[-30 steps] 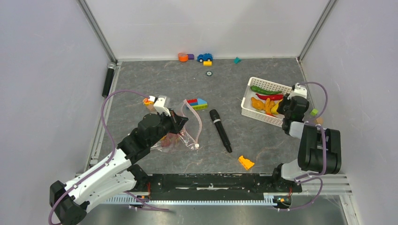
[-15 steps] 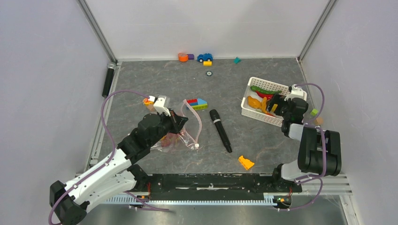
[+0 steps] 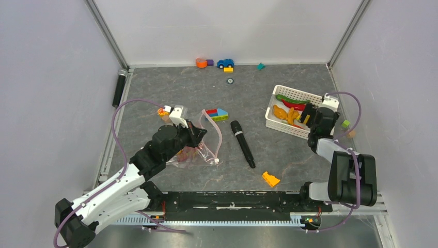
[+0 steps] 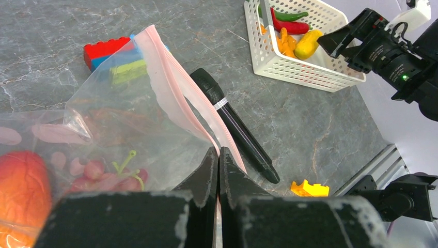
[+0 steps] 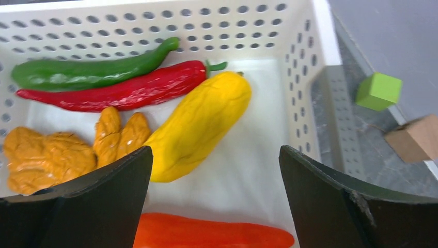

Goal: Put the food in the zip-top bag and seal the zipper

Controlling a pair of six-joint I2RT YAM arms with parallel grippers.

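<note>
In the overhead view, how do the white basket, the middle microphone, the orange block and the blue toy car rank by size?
1. white basket
2. microphone
3. orange block and blue car look alike; the car lies farther from the camera, so I won't rank them.

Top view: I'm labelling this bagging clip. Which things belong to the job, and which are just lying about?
Job: zip-top bag, its zipper, orange-red fruit already inside, and in the white basket the green pepper, red chili, yellow fruit, carrot.
Lying about: microphone, brick stack, orange wedge block, toy car, green cube.
</note>
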